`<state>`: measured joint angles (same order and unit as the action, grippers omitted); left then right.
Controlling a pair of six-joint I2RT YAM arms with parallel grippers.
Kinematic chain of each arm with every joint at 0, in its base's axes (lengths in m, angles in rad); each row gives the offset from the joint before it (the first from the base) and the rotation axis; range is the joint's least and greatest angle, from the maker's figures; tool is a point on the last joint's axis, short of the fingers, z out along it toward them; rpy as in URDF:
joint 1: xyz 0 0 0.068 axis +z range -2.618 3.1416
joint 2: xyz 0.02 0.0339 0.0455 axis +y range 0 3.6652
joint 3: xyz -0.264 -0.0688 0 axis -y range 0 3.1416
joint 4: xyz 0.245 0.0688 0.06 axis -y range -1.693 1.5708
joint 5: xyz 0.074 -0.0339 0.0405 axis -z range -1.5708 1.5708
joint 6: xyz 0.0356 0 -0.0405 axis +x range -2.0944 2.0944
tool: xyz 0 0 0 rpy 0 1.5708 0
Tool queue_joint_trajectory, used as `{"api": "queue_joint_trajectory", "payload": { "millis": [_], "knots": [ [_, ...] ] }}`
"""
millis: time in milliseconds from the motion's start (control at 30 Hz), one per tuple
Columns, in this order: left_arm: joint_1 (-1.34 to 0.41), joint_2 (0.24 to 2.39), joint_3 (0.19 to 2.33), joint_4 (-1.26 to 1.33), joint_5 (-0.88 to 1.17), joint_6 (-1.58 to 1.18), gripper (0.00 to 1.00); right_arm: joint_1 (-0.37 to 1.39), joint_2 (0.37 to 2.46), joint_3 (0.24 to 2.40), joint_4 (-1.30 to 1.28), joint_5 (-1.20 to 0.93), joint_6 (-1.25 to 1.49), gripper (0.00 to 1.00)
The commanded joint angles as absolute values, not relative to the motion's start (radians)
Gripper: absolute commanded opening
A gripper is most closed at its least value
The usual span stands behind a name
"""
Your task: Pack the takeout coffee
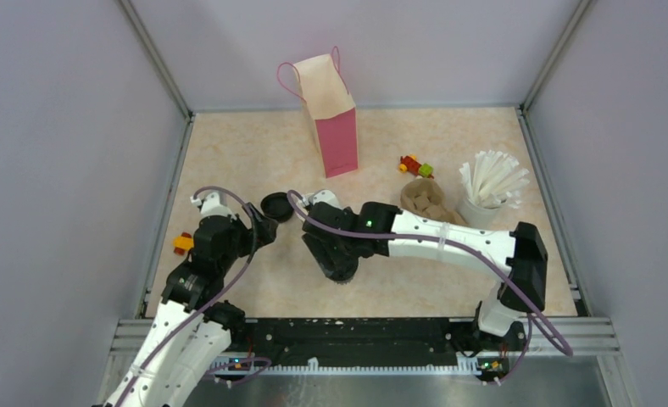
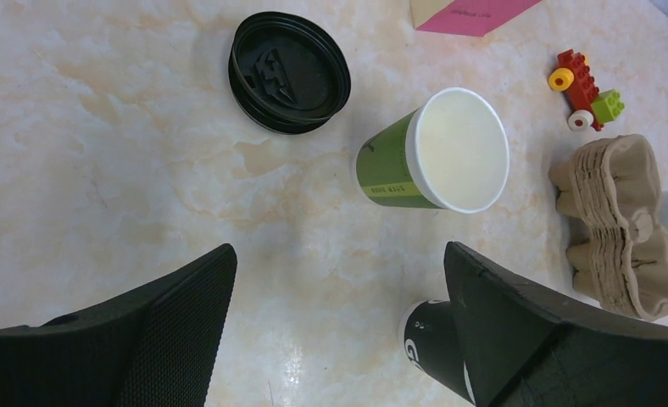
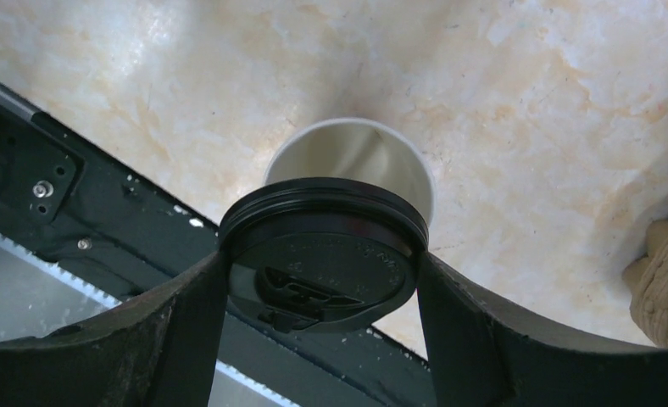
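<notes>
In the jaws of the right gripper [image 3: 320, 271], the clamped lid [image 3: 320, 246] is showing glossy black, and the open cup [image 3: 347, 157] just beyond it is showing a pale beige inside, its outer colour hidden. Ahead of the black, fine-ribbed jaws of the left gripper [image 2: 339, 253], the table [image 2: 102, 153] is displaying cream-and-peach marbling. It is carrying a black second lid [image 2: 289, 72], a green cup [image 2: 390, 165] rimmed in white, a brown pulp carrier [image 2: 623, 220] and a red, yellow and green toy [image 2: 581, 89]. Beside one jaw, a black cup [image 2: 428, 339] is showing white lettering.
</notes>
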<state>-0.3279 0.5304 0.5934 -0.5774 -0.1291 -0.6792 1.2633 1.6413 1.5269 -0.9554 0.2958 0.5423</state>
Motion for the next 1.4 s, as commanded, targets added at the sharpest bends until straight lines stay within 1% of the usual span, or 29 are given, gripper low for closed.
{"api": "queue_joint_trajectory", "payload": {
  "millis": [0, 300, 467, 867, 1167, 1300, 1367],
  "knots": [
    [-0.324, 0.513, 0.603, -0.522, -0.111, -0.651, 0.96, 1.228, 1.684, 1.611, -1.041, 0.241, 0.513, 0.72],
    [-0.323, 0.515, 0.592, -0.501, -0.078, -0.635, 0.95, 1.188, 1.760, 1.663, -1.064, 0.246, 0.480, 0.73],
    [-0.324, 0.513, 0.585, -0.495, -0.050, -0.639, 0.93, 1.165, 1.783, 1.663, -1.046, 0.227, 0.462, 0.75],
    [-0.324, 0.514, 0.576, -0.465, -0.006, -0.636, 0.90, 1.155, 1.792, 1.664, -1.016, 0.230, 0.438, 0.82],
    [-0.324, 0.516, 0.559, -0.419, 0.154, -0.591, 0.88, 1.156, 1.748, 1.680, -1.018, 0.236, 0.436, 0.85],
    [-0.324, 0.522, 0.558, -0.384, 0.303, -0.526, 0.87, 1.154, 1.658, 1.635, -0.982, 0.237, 0.445, 0.84],
    [-0.324, 0.531, 0.550, -0.360, 0.380, -0.523, 0.85, 1.141, 1.589, 1.569, -0.933, 0.229, 0.454, 0.81]
  ]
}}
